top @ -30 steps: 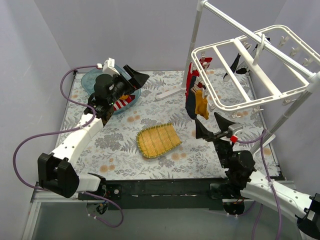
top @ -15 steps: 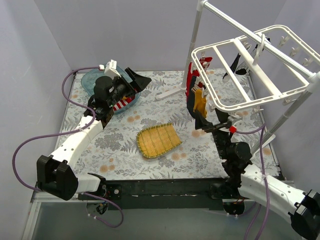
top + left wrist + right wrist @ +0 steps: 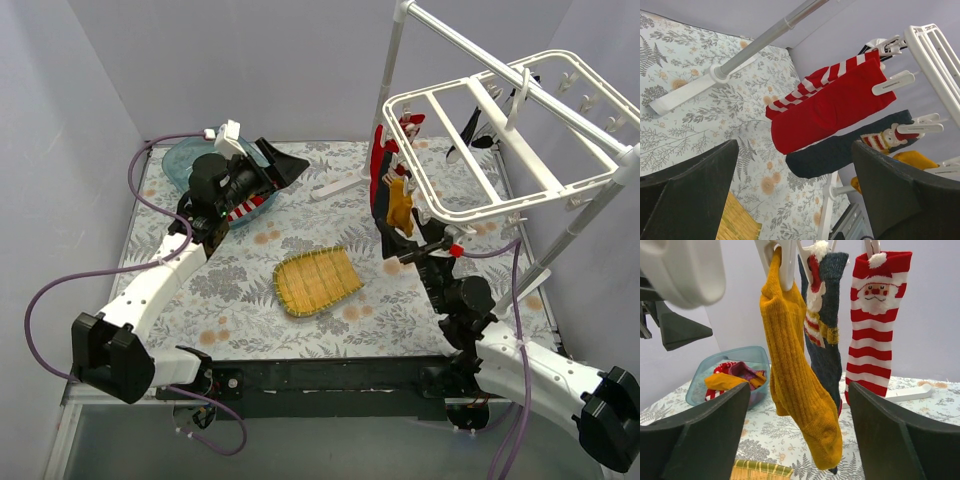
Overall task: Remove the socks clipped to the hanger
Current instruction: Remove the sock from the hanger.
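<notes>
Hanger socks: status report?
Left gripper open, empty. Right gripper open, lined up on mustard sock. Socks clipped to hanger. Nothing blocking.

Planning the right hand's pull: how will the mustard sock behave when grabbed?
Likely floppy: the mustard sock hangs limp, its toe curling. Probably light, since one clip carries it. The ribbed knit may stretch before it releases.

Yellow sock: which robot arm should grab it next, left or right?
Right, probably. The right pincer, open, faces the yellow sock, framing it in its wrist view. The left pincer hovers farther off, near the blue tub.
</notes>
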### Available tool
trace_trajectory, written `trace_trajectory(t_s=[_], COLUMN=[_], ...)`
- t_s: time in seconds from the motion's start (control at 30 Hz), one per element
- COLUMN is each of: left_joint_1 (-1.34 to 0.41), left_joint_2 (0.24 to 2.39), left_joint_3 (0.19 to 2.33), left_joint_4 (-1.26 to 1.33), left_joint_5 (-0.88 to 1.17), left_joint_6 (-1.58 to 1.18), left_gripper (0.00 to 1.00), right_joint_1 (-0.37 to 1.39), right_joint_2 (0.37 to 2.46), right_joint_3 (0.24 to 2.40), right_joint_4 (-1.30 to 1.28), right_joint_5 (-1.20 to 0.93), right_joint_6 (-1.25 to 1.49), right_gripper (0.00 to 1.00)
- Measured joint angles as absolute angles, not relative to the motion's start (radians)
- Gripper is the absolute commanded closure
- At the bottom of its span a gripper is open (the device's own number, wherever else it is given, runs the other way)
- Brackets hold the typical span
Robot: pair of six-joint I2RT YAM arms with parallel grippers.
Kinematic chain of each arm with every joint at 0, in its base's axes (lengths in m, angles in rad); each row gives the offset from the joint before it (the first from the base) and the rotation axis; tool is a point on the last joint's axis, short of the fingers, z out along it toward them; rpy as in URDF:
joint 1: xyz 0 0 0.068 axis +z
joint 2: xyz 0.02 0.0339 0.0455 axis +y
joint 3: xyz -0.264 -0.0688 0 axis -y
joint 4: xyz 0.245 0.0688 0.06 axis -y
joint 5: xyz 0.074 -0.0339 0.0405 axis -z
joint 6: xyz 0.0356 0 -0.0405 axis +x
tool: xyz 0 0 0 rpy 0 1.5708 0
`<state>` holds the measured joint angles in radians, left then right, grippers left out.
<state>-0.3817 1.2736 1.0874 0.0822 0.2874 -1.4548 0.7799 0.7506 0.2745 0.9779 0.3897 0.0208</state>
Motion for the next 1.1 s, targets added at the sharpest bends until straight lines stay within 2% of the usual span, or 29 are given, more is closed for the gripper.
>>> trace_trajectory(t_s=[0.03,0.1,0.13,0.17,0.2,0.6,0.9,1.1], left_joint_1=[-0.382,-0.382,-0.382,-0.382,-0.383,-0.419,-0.486,-0.537], left_joint_2=[1.271,1.265,1.262,1.259,1.259,1.259,1.259,1.259], left_joint_3=[1.087,1.087,1.087,1.089,1.09,1.121,1.139,1.152], left_joint_4=[0.083,0.083,0.083,0.083,0.086,0.135,0.175,0.193], left_joint_5=[0.29,0.299,0.306,0.316,0.327,0.489,0.581,0.591], left_joint_6=[-1.455,-1.454,-1.453,-1.45,-1.447,-1.429,-1.428,-1.428], left_gripper=[0.03,0.03,0.03,0.04,0.03,0.05,0.15,0.21], right_joint_1=[0.78,0.778,0.777,0.774,0.772,0.754,0.753,0.753], right_joint_2=[0.754,0.76,0.76,0.76,0.759,0.613,0.53,0.533], right_joint_3=[0.279,0.29,0.297,0.303,0.309,0.317,0.318,0.323], right_joint_4=[0.978,0.976,0.973,0.969,0.966,0.835,0.709,0.594], right_joint_5=[0.391,0.388,0.385,0.38,0.375,0.27,0.169,0.183], right_joint_6=[0.025,0.036,0.045,0.054,0.065,0.242,0.295,0.315], right_gripper=[0.37,0.61,0.79,0.85,0.98,0.99,0.99,0.99])
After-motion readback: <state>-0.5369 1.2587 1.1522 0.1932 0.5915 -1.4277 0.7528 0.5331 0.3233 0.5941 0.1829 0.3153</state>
